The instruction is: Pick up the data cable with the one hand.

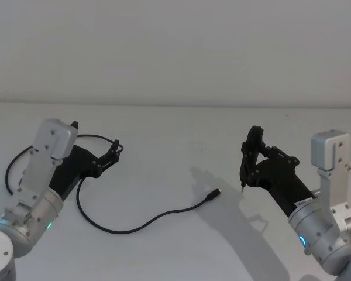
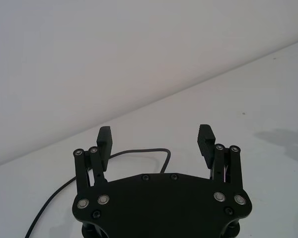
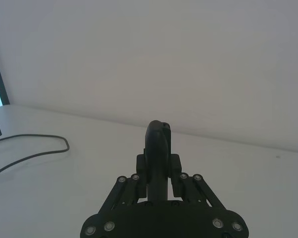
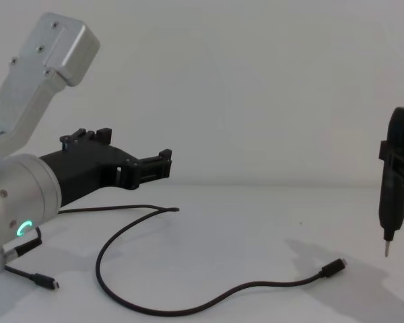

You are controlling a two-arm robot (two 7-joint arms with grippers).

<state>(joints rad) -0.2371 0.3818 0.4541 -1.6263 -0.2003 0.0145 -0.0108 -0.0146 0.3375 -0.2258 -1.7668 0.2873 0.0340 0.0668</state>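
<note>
The left claw (image 1: 114, 147) hovers with its jaws spread wide over the looped data cable (image 1: 141, 224), not touching it. The cable lies on the table (image 1: 175, 129). The right claw (image 1: 253, 159) grips an upright pen-like tool (image 4: 394, 195), its tip near the plug (image 1: 213, 195).

Looped black data cable (image 1: 209, 198) loose below spread-jawed left tool (image 2: 155, 134)

Head downward, chest level, sharing table (image 1: 181, 134) and data cable (image 1: 146, 223).

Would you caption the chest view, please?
Open black angular left end effector hovers above long, thin, looping black data cable.
</note>
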